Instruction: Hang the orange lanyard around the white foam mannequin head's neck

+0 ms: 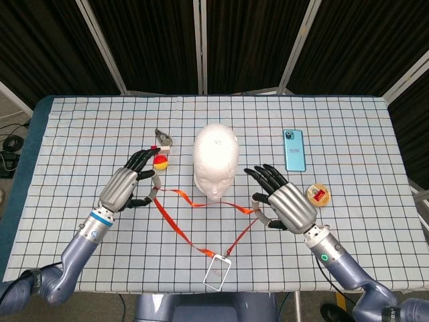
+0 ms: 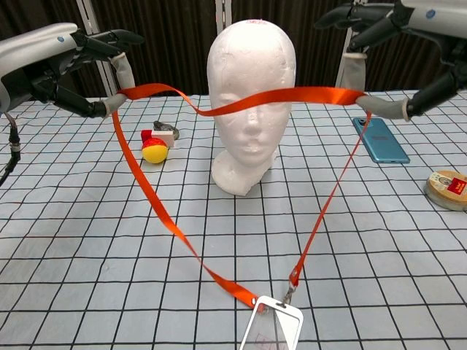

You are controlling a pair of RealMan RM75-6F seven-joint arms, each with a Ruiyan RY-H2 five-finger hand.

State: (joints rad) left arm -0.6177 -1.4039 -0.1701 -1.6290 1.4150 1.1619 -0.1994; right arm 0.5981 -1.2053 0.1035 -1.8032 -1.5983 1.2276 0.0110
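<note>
Covering a little over half of the head view is the checked surface (image 1: 80, 147), with the white foam mannequin head (image 2: 252, 102) standing upright at its middle, face toward the robot. That upright, central stance leaves room on both sides for an arm to pass, which I judge is why the two hands flank it.

The left hand (image 2: 62, 69) and right hand (image 2: 398, 44) are both raised to about face height. Each pinches the orange lanyard (image 2: 241, 102) between thumb and a finger while the other fingers spread, so the strap is stretched into a wide loop. Its upper run crosses in front of the mannequin's face with a twist near the left side. The two lower runs slope down to the clear badge holder (image 2: 276, 327), which rests on the surface near the front edge. Holding the loop wide and high looks meant to clear the crown; it is not yet over the head, so the neck is bare.

Smaller things lie apart from this: a blue phone (image 1: 293, 149), a round tin (image 1: 316, 194), a red and yellow ball (image 2: 153, 149).
</note>
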